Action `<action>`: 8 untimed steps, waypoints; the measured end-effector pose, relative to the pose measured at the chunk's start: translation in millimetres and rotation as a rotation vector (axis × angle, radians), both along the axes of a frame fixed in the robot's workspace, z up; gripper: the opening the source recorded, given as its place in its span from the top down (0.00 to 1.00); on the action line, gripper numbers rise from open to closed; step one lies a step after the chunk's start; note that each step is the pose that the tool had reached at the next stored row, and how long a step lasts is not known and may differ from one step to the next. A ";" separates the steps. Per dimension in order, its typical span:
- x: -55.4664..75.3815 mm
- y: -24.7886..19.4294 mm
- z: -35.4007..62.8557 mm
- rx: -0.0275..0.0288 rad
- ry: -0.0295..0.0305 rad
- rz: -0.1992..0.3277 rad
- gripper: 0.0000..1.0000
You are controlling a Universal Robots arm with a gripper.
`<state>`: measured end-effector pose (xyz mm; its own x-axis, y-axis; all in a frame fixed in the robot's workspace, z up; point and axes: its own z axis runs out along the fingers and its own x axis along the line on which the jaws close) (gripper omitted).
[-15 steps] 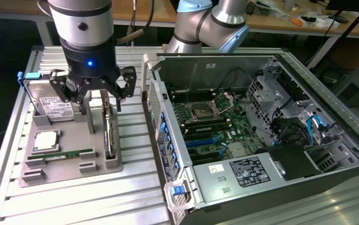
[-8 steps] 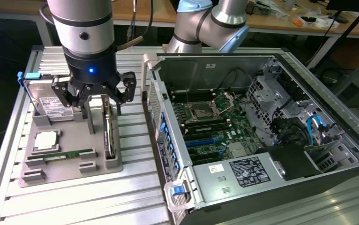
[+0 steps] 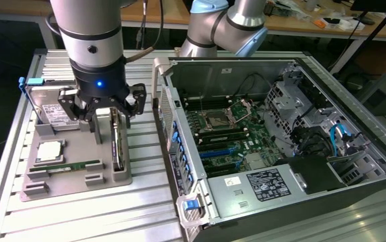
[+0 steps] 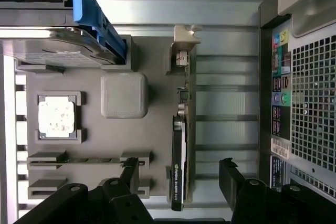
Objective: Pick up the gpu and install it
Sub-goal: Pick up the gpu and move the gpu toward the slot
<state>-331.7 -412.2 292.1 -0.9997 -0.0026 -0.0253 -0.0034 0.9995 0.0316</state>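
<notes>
GPU (image 3: 117, 148) (image 4: 178, 161) stands on its long edge in a slot of the grey tray (image 3: 78, 176) (image 4: 157, 66), on the side of the tray nearest the computer case (image 3: 280, 201) (image 4: 304, 103). Its metal bracket is at the end near the hard drive (image 3: 50, 110) (image 4: 47, 51).

My gripper (image 3: 107, 110) (image 4: 179, 174) hangs right over the card with its fingers wide apart, one on either side of it. Neither finger touches the card, and I hold nothing.

The hard drive, with its blue handle, stands at one end of the tray. A processor chip (image 3: 50, 151) (image 4: 56, 117) lies flat in its own pocket, and a memory stick (image 3: 72, 165) (image 4: 89, 159) sits in a narrow slot beside that.

The tray rests on a ribbed metal table (image 3: 78, 217) (image 4: 226, 103). The case lies open just beside it, on the exterior view's right, with the motherboard (image 3: 227, 131) showing inside.
</notes>
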 end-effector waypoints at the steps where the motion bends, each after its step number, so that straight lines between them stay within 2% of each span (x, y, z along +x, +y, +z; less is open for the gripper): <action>1: 0.0 0.0 -1.9 0.0000 0.0000 0.000 0.28; 8: 0.0 0.0 -16.9 0.0001 -0.0001 0.000 0.28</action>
<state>-331.7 -412.2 275.2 -0.9997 -0.0026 -0.0254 -0.0034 0.9995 0.0317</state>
